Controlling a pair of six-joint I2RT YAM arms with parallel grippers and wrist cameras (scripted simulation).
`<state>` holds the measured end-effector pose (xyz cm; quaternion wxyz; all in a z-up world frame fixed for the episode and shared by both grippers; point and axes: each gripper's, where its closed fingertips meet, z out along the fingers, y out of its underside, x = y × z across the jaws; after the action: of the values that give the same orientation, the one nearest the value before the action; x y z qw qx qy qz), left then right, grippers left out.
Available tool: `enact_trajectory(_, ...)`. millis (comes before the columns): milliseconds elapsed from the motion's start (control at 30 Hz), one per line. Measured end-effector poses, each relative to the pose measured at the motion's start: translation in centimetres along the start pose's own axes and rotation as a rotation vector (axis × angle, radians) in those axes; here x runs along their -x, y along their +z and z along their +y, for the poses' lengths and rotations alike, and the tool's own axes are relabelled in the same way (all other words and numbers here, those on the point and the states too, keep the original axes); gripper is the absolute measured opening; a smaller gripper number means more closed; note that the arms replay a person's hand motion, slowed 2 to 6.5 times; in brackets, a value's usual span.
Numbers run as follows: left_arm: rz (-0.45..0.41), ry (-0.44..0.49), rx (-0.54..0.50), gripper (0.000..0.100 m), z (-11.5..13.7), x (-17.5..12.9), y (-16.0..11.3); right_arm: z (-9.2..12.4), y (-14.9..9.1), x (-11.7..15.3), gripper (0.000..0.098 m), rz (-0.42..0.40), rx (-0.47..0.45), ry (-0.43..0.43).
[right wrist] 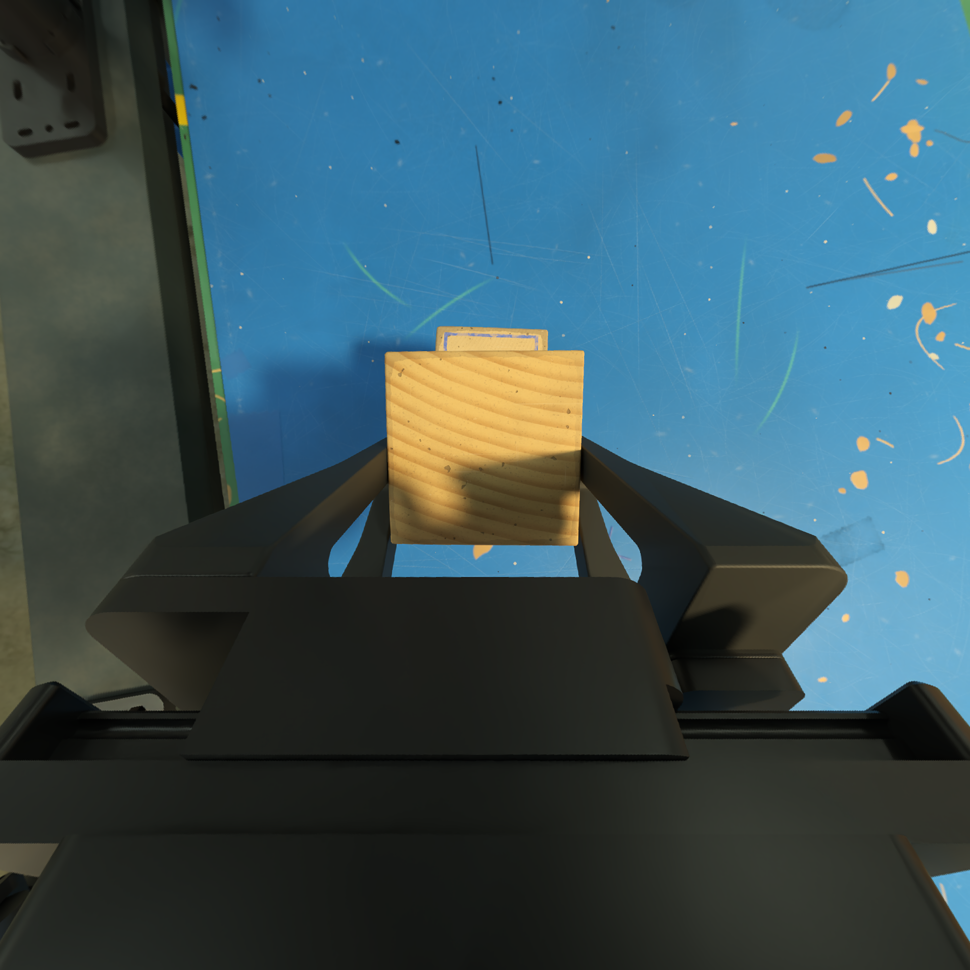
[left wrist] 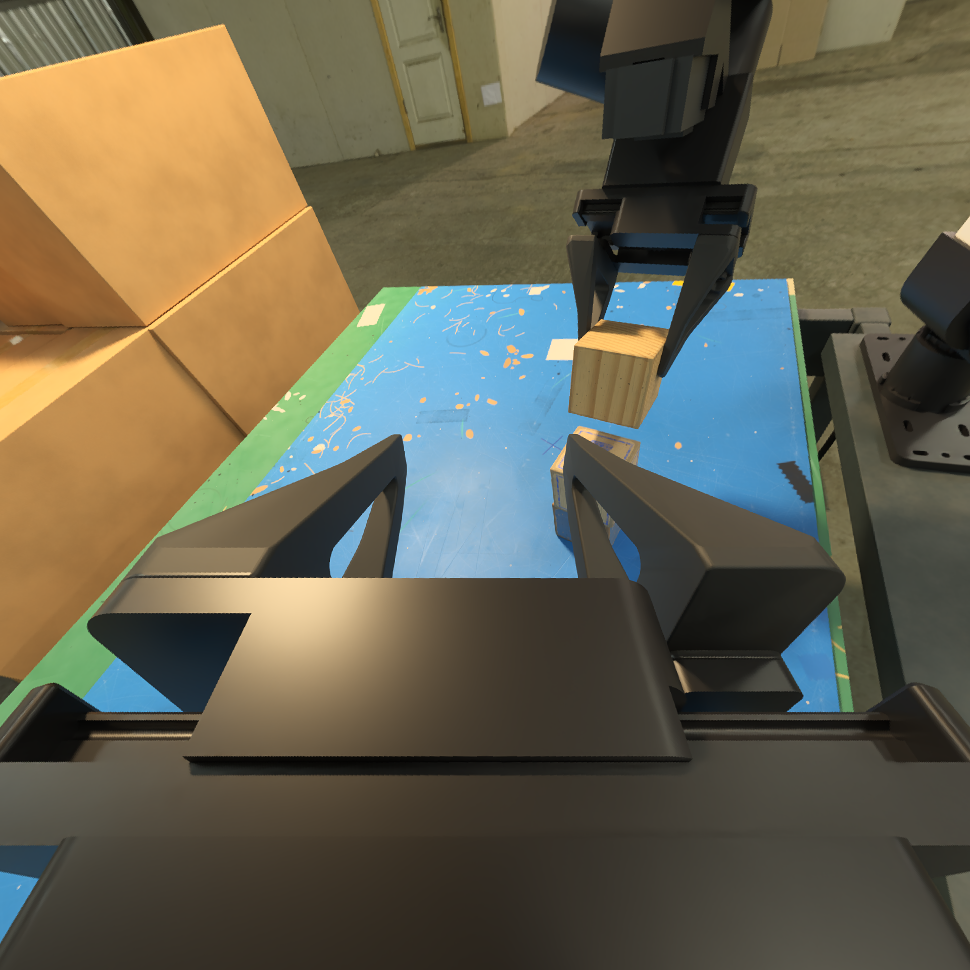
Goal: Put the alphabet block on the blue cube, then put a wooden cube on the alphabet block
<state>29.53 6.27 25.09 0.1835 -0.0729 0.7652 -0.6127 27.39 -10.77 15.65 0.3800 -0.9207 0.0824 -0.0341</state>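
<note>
My right gripper (left wrist: 622, 351) is shut on a plain wooden cube (left wrist: 614, 373) and holds it in the air just above the alphabet block (left wrist: 609, 443). The alphabet block, pale with blue edging, sits on the blue cube (left wrist: 560, 522), mostly hidden behind my left gripper's right finger. In the right wrist view the wooden cube (right wrist: 484, 446) fills the space between the fingers of the right gripper (right wrist: 484, 446), and a strip of the alphabet block (right wrist: 492, 339) shows past its far edge. My left gripper (left wrist: 485, 441) is open and empty, left of the stack.
The blue mat (left wrist: 472, 472) with a green border covers the table. Stacked cardboard boxes (left wrist: 131, 315) stand along its left side. The right arm's base (left wrist: 934, 378) sits on a grey surface off the mat's right edge.
</note>
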Motion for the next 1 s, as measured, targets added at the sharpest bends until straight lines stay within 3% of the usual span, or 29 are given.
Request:
enact_trajectory(533, 0.036, 0.086, 0.108, 0.052, 0.8, -1.4, 0.8, -0.5, 3.2, -0.2, 0.0517, -0.035, 0.189, -0.04)
enact_trajectory(1000, 0.06, 0.059, 0.125, 0.056, 1.5, -1.4, 1.3, -0.8, 3.8, -0.4, 0.0517, -0.071, 0.241, -0.059)
